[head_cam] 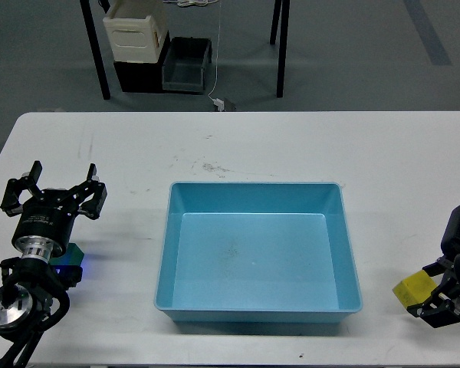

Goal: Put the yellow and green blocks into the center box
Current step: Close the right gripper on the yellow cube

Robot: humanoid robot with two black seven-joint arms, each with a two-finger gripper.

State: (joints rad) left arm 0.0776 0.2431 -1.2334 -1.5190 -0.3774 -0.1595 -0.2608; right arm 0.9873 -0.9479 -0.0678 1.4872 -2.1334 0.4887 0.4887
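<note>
Spread wide, the left gripper [55,186] shows both fingers standing apart with nothing between them, out to the left of the tray [172,253] and clear of its wall. Just under and behind that arm, the green block [70,254] peeks out on the table [291,146], mostly hidden by the wrist, left of the tray and apart from it.

On the other side, right of the tray, the right gripper [433,301] sits low near the table's front edge with the yellow block [414,290] at its fingertips. Its fingers look closed on the block, though the dark parts make the grip itself hard to read. Block and gripper are well apart from the tray's right rim.

Light blue and shallow, the tray sits mid-table. Beyond the table, on the floor, stand a cream container [136,32] and a grey bin [186,65], side by side.
</note>
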